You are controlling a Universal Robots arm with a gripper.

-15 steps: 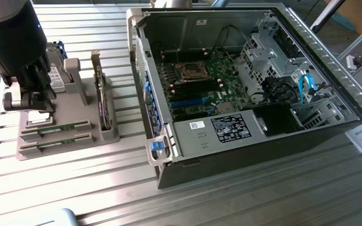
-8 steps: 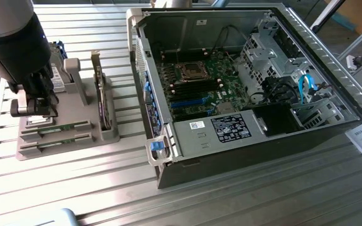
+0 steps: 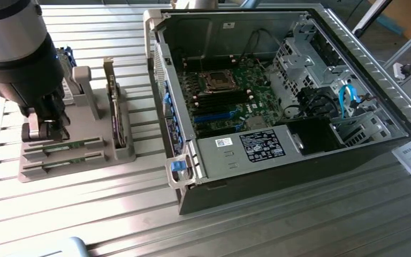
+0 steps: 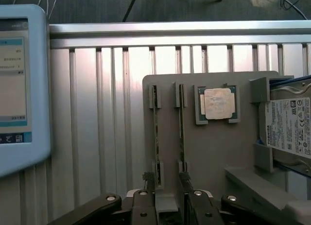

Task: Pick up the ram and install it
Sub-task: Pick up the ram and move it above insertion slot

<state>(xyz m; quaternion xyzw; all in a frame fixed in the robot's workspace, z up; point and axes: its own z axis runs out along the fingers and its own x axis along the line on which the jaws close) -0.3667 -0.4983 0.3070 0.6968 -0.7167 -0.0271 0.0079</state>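
The robot's claw (image 3: 45, 131) (image 4: 170, 205) hung open, low over one end of a grey holder (image 4: 214, 152) on the slatted metal bench (image 3: 263, 230). The ram (image 4: 156, 132) stood on edge in a holder slot near the claw, with a second stick (image 4: 181, 128) in the slot beside it. An open computer case (image 3: 263, 187) sat on the exterior view's right.

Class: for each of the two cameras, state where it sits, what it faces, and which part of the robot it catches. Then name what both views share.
Exterior view: off the arm, high, looking down on the open computer case and grey holder; shows the arm and hand.
Wrist view: on the wrist, looking down past the open hand at the ram sticks.
Shared: hand, grey holder, ram sticks.
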